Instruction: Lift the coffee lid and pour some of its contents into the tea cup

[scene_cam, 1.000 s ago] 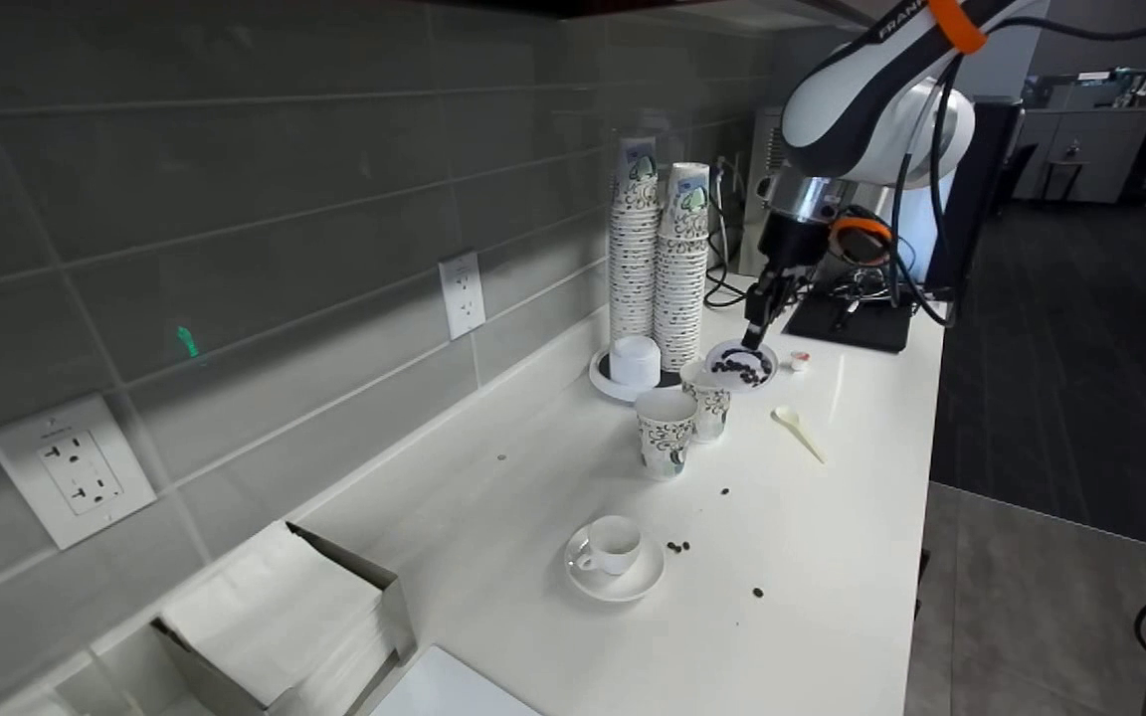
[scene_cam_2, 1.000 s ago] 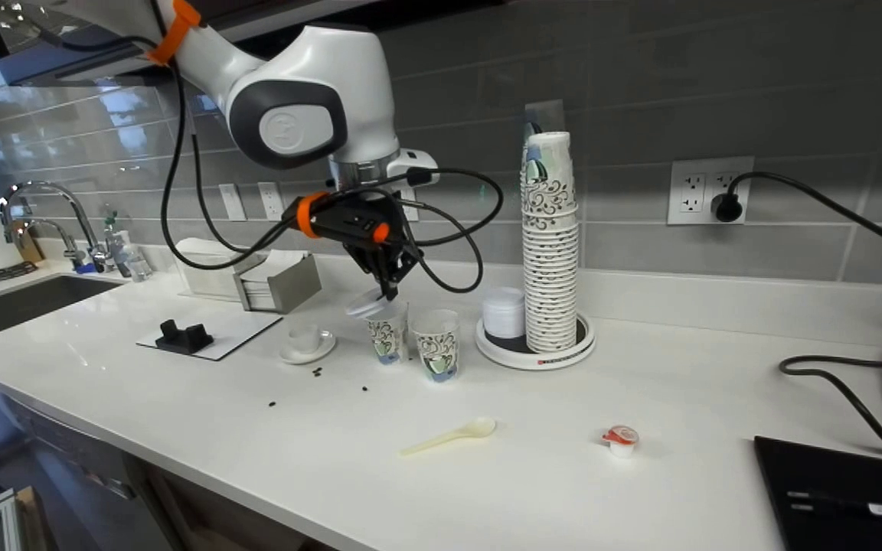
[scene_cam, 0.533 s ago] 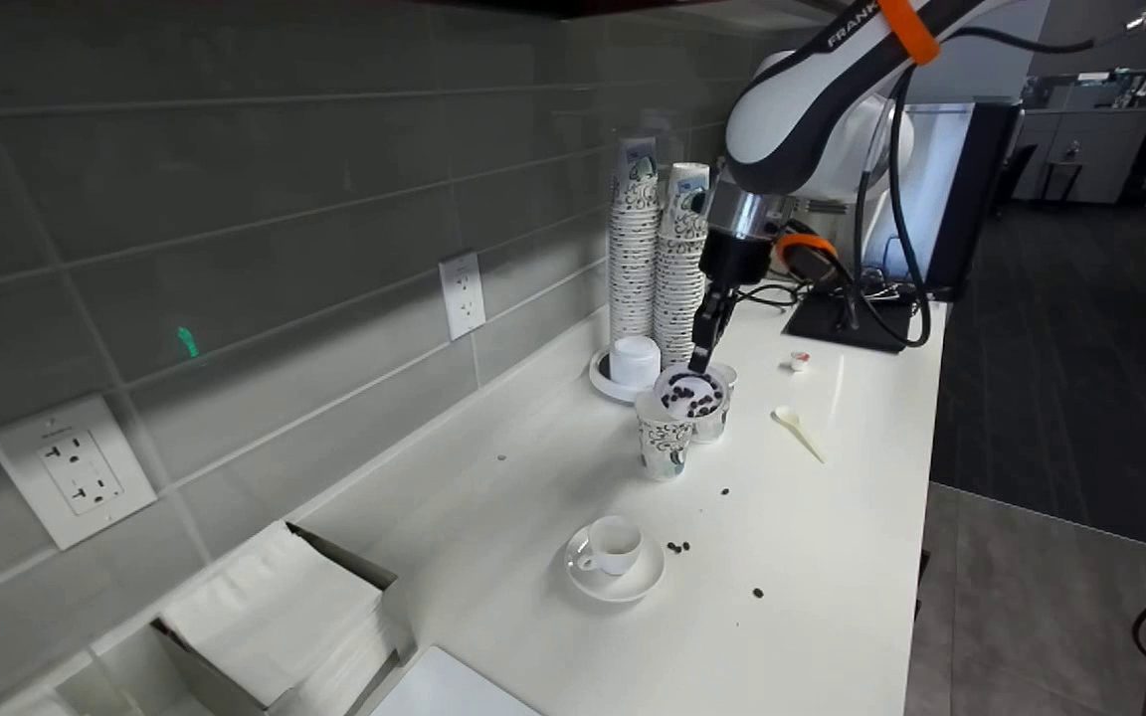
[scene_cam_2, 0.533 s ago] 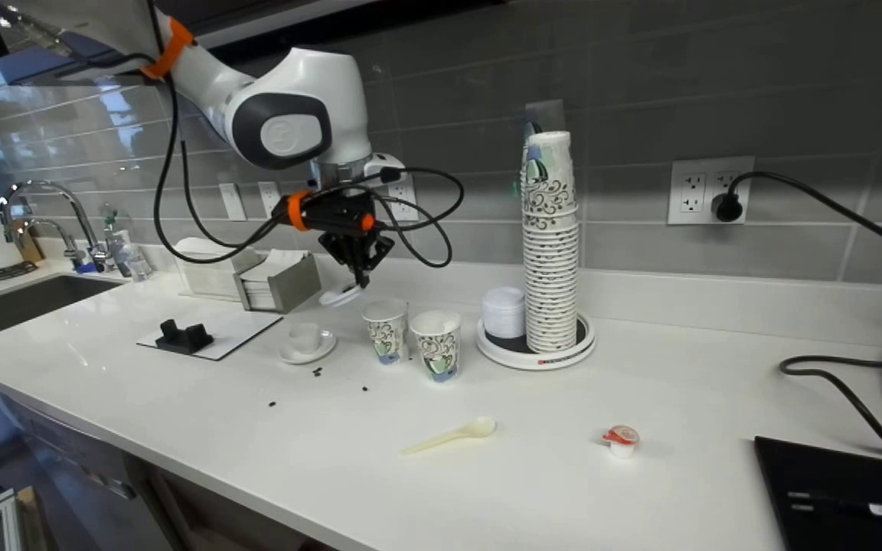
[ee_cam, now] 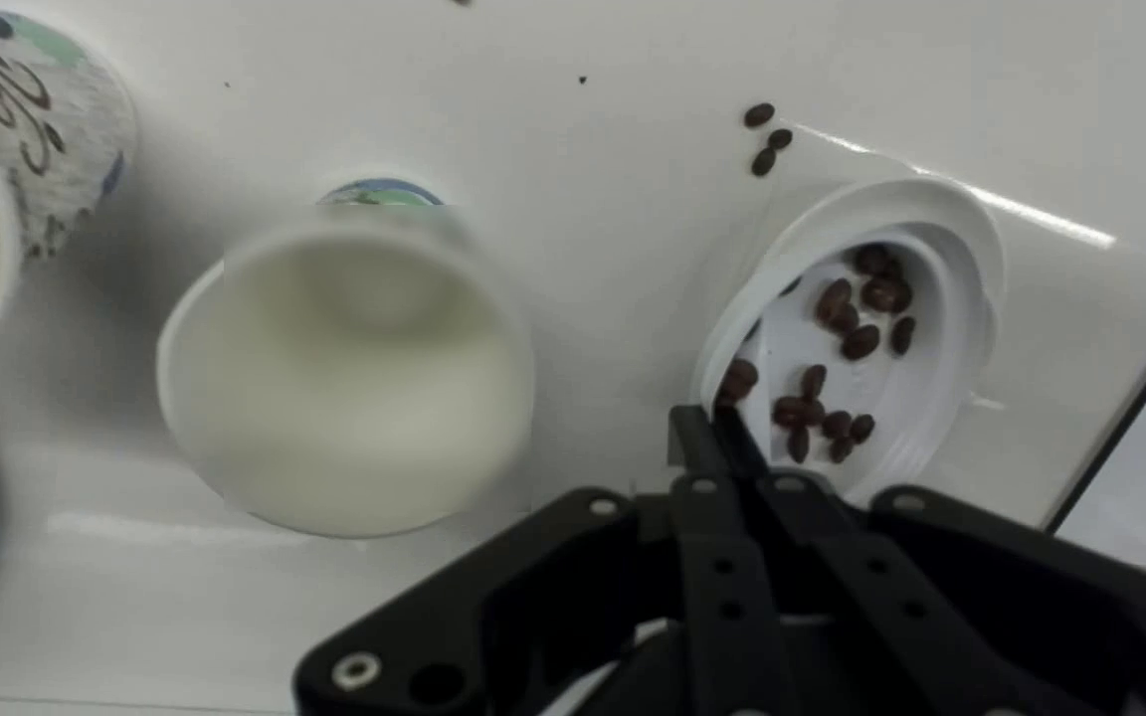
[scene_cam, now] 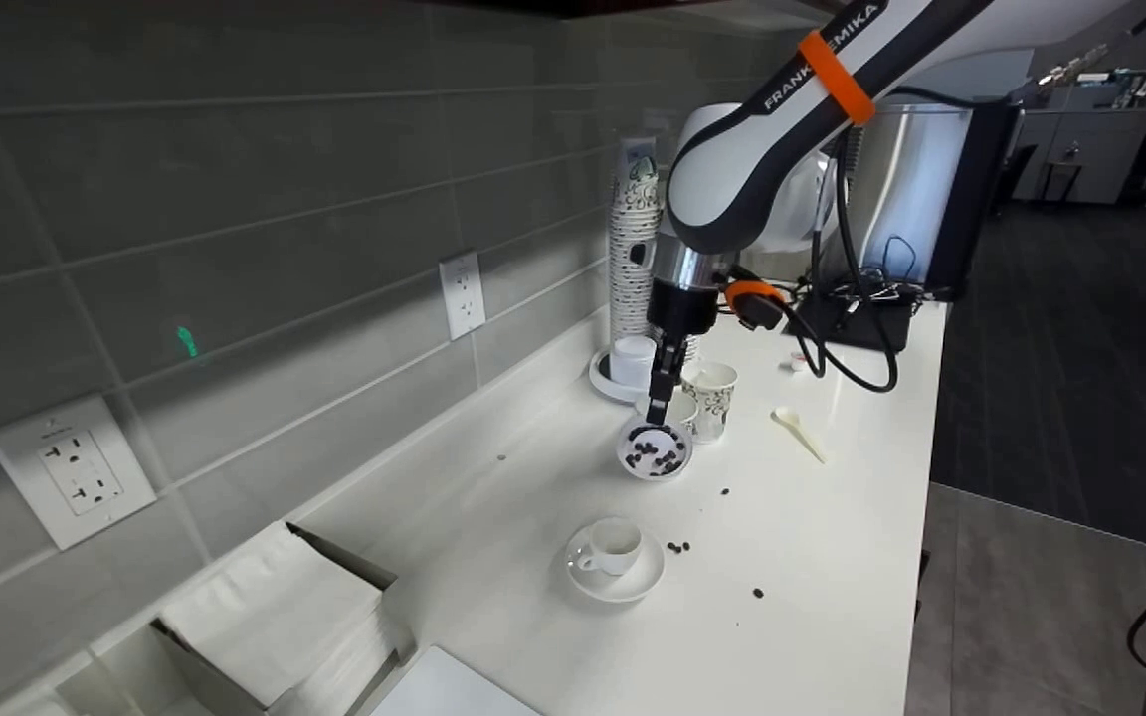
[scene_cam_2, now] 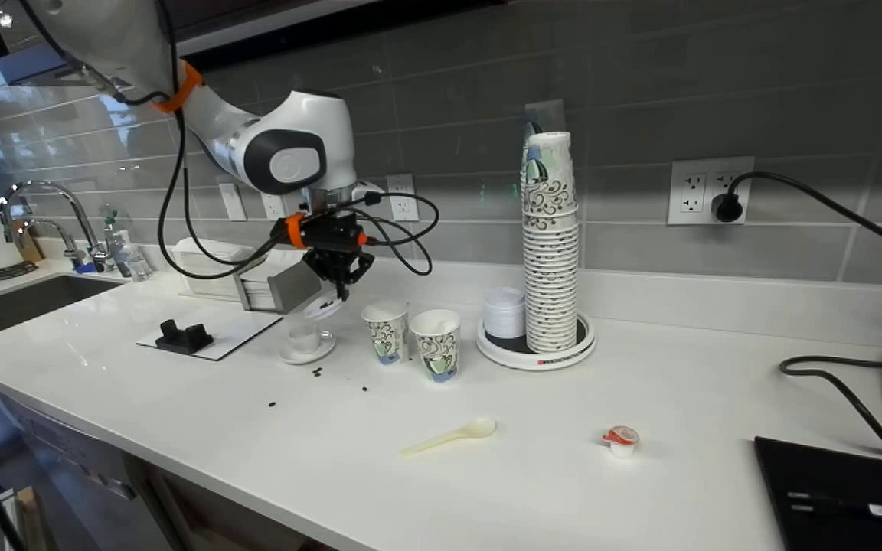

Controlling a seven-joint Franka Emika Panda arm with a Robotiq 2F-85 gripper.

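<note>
My gripper (scene_cam: 659,410) is shut on the rim of the coffee lid (scene_cam: 655,439), a shallow white cap with several dark coffee beans inside. The held lid (scene_cam_2: 321,309) is in the air and looks tilted. In the wrist view the fingertips (ee_cam: 717,423) pinch the near left edge of the lid (ee_cam: 866,383), and the beans lie spread inside it. The white tea cup (scene_cam: 618,563) stands upright on its round saucer (scene_cam: 641,583). In an exterior view the lid is close above the cup (scene_cam_2: 305,340). In the wrist view I cannot make out the cup behind the lid.
Two patterned paper cups (scene_cam_2: 387,337) stand beside the tea cup, one close to the gripper. Tall cup stacks (scene_cam_2: 550,260) and small white lids (scene_cam_2: 503,314) stand on a round tray. A spoon (scene_cam_2: 452,436), a creamer (scene_cam_2: 622,441), loose beans (scene_cam: 758,593) and a napkin holder (scene_cam: 399,622) are around.
The gripper has carried the lid past the paper cups toward the tea cup. In both exterior views it has moved left. The beans are still in the lid; the tea cup has not moved.
</note>
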